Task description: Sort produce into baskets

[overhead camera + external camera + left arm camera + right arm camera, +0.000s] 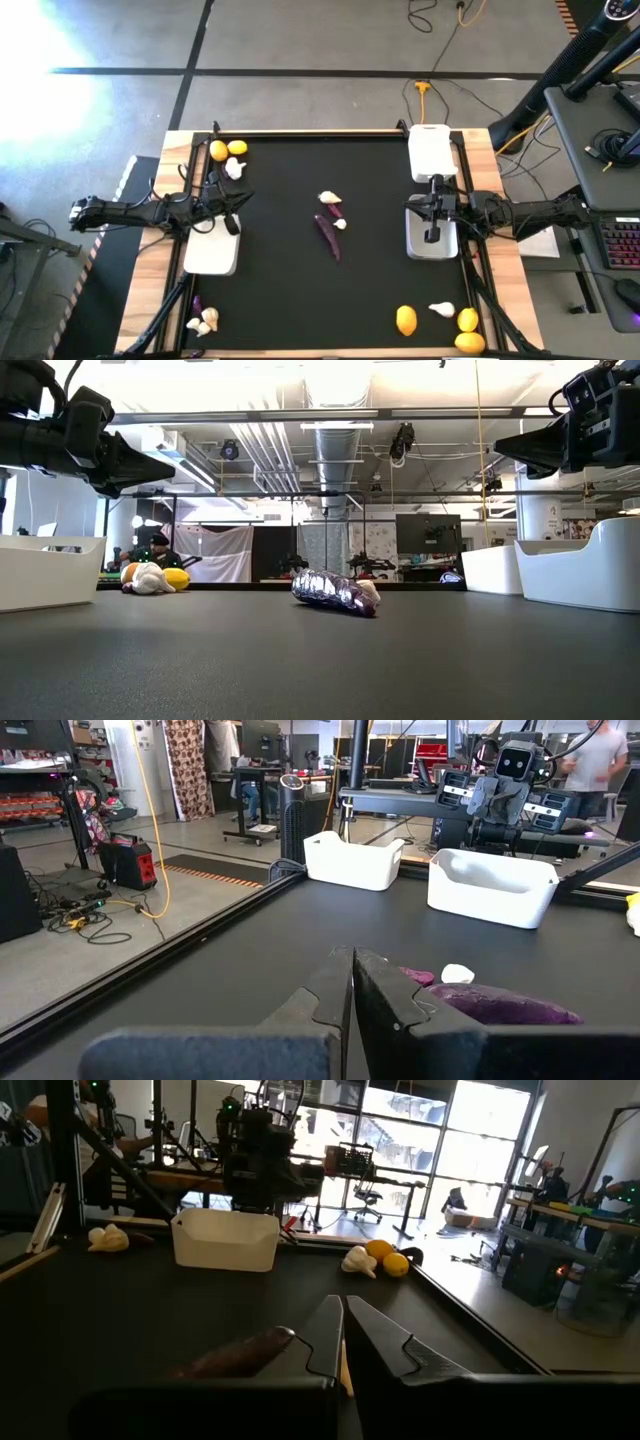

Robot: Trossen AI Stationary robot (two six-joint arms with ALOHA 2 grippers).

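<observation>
- While both arms reach in from the sides in the high view, the left end effector [232, 223] hangs over the white basket [212, 250] at the left of the black bench [300, 290], and the right end effector [434, 236] hangs over the basket [432, 240] at the right; a third basket [431, 150] stands at the far right corner. Both sets of fingers are together and hold nothing. A long purple piece [328, 237] lies mid-bench with a garlic bulb [329, 198] and a smaller one [340, 224] near it. Two lemons [227, 150] and garlic sit at the far left corner, garlic [203, 322] and a purple piece at the near left, three lemons [465, 330] and a garlic bulb [441, 310] at the near right.
- Seen in the low view, the purple piece [333, 593] rests on the bench, garlic touching its end. Both arms hang high, clear of the surface; basket walls show at either edge.
- Looking past the left wrist, the two dark fingers [325, 995] meet with no gap and nothing between them. The purple piece [505, 1005] and a bit of garlic [457, 974] lie beyond, then two white baskets [490, 890] and the other arm.
- Looking past the right wrist, the fingers [325, 1335] are likewise pressed together, empty. The purple piece [235, 1355] lies ahead, a basket [225, 1240] farther off, with lemons [385, 1258] and garlic at the bench's edge.
</observation>
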